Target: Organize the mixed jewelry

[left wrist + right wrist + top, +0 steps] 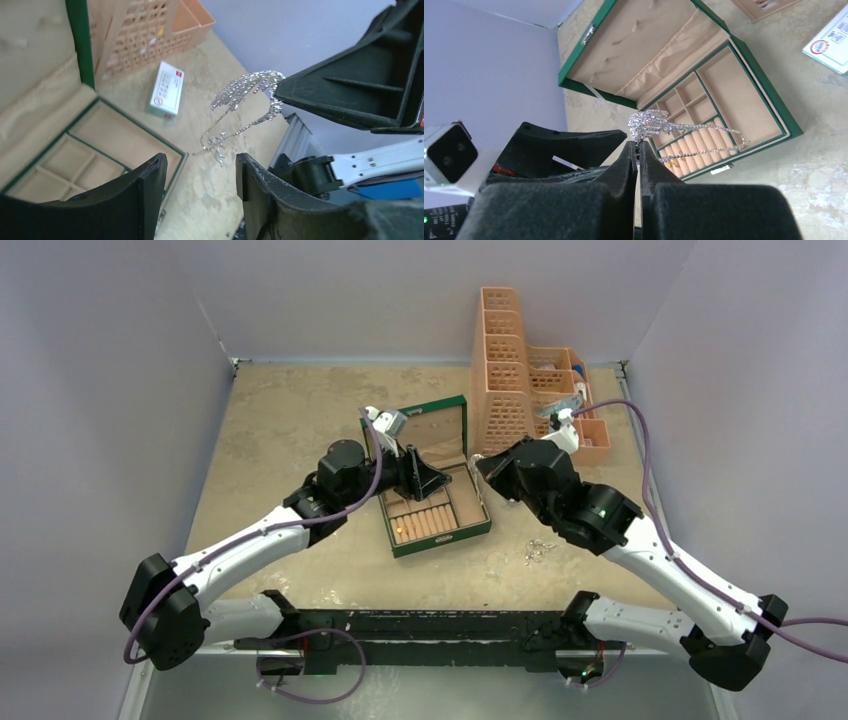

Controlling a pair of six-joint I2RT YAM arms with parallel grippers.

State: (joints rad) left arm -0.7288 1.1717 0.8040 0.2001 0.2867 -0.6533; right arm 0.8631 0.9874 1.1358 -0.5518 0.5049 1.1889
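My right gripper (pixel 638 145) is shut on a silvery chain (pixel 649 121) that dangles in loops above the open green box (pixel 774 112). Seen from the left wrist, that chain (pixel 240 92) hangs from the right gripper's dark tip, just beyond my left gripper (pixel 200 165), which is open with nothing between its fingers (pixel 150 182). From above, the left gripper (pixel 432 480) and right gripper (pixel 478 466) meet over the green box (pixel 440 540). A gold ring sits in the box's ring rolls. More small silvery jewelry (pixel 540 551) lies loose on the table to the right of the box.
A small white card box with red print (pixel 166 90) lies on the table beside the green box. An orange lattice organizer (pixel 505 380) with side bins stands at the back right. Pale walls close in the table on three sides.
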